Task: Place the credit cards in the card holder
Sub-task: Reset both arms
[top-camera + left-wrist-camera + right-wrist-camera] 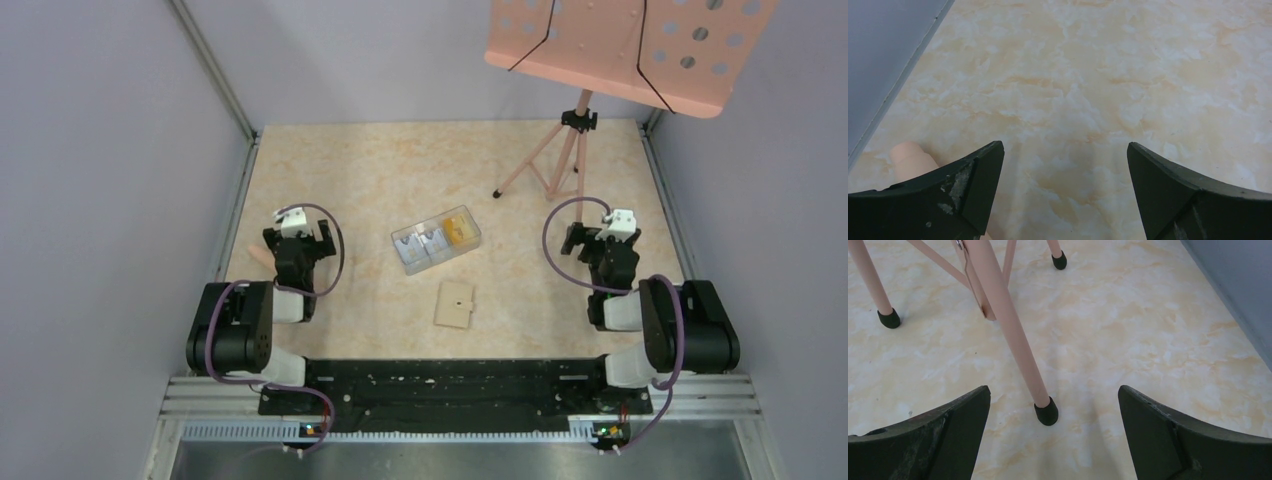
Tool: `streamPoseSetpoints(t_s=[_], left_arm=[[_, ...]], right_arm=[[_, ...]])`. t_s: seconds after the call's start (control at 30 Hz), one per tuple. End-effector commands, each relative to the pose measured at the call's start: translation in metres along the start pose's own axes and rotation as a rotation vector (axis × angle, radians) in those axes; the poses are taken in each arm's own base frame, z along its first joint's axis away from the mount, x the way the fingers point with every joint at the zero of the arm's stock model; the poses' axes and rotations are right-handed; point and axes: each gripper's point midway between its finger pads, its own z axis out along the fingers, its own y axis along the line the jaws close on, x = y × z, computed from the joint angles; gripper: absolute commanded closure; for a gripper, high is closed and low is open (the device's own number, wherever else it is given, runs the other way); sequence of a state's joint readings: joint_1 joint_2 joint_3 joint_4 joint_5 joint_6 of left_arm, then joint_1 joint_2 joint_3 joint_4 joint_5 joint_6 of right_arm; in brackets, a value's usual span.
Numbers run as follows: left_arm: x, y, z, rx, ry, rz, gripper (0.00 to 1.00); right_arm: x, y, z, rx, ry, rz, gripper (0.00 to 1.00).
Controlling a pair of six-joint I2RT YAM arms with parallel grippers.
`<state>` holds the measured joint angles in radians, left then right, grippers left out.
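The card holder [453,303] is a tan wallet with a dark centre dot, lying shut and flat on the table's near middle. The credit cards sit in a clear three-compartment box [438,240] just beyond it: yellow-orange cards [462,229] in the right compartment, white ones [421,244] in the others. My left gripper [298,240] is open and empty at the left, over bare table in its wrist view [1064,147]. My right gripper [600,240] is open and empty at the right [1054,388]. Neither wrist view shows the wallet or the cards.
A pink music stand [575,140] stands at the back right; one black-capped leg foot [1046,412] lies just ahead of my right gripper's jaws. A pink rounded object [908,154] lies by the left wall next to my left gripper. Grey walls close both sides.
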<state>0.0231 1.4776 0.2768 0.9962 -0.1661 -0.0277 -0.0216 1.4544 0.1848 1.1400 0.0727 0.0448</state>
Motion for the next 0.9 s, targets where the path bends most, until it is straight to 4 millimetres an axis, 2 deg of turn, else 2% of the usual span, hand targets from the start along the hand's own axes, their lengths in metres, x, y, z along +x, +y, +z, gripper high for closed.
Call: streamPoseSetpoints(t_s=[0.0, 0.87], left_arm=[[-0.0306, -0.0037, 0.0063, 0.017, -0.102, -0.022, 0.01], [-0.0304, -0.0036, 0.0068, 0.017, -0.101, -0.021, 0.01]], right_arm=[[-0.0179, 0.0065, 0.0015, -0.028, -0.073, -0.010, 0.01], [-0.0168, 0.0057, 0.0034, -0.022, -0.064, -0.008, 0.01]])
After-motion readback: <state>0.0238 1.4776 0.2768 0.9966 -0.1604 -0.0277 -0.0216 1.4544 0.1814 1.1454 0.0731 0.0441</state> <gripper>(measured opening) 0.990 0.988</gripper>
